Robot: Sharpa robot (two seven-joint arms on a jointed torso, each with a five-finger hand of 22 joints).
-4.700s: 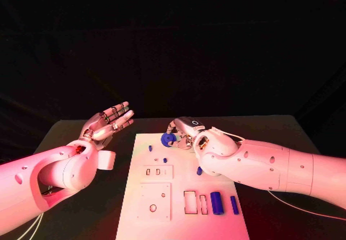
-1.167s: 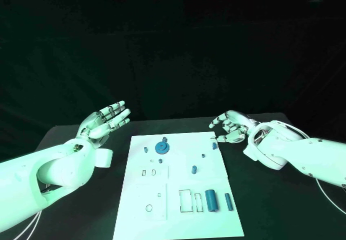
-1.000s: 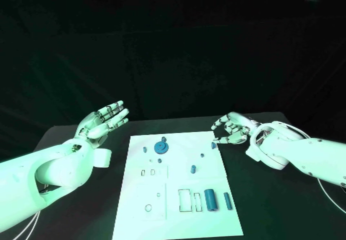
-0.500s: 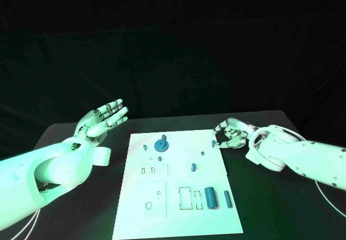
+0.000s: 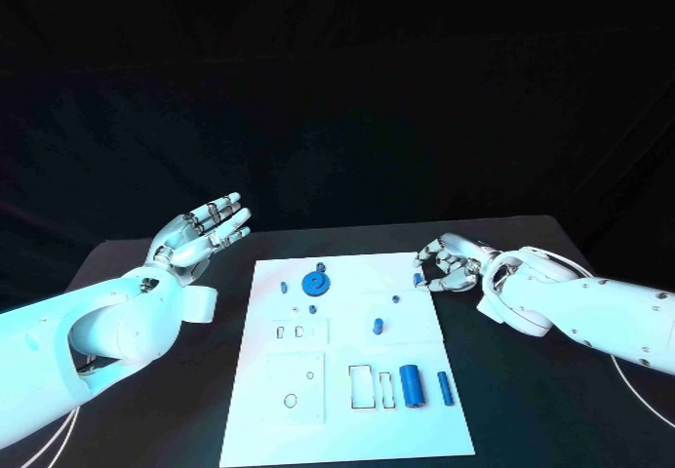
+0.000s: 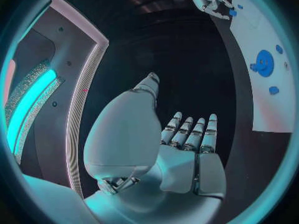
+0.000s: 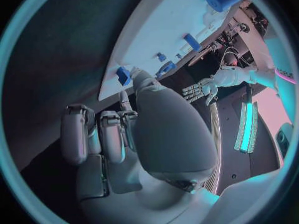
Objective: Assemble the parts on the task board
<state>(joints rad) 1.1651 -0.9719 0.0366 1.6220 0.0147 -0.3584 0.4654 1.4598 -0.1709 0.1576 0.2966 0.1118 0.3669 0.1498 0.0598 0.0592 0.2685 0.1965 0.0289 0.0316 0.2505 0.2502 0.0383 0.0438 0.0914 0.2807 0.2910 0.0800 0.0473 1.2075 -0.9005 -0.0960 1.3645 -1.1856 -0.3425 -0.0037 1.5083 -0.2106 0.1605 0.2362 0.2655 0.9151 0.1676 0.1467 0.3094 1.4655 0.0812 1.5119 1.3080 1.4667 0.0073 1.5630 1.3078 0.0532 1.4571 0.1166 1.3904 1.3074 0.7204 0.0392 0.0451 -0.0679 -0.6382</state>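
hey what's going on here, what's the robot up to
A two-armed robot is working on a white board on a black table, where small blue parts lie. Its right hand is at the board's far right edge, fingers curled close to a small blue piece; whether it grips it cannot be told. The left hand is raised off to the side, open and holding nothing. A blue wheel sits near the far end, and a blue cylinder lies nearer the robot.

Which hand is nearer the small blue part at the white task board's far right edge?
Right. The right hand has its fingertips at the small blue part; the left hand is raised off the task board's opposite side.
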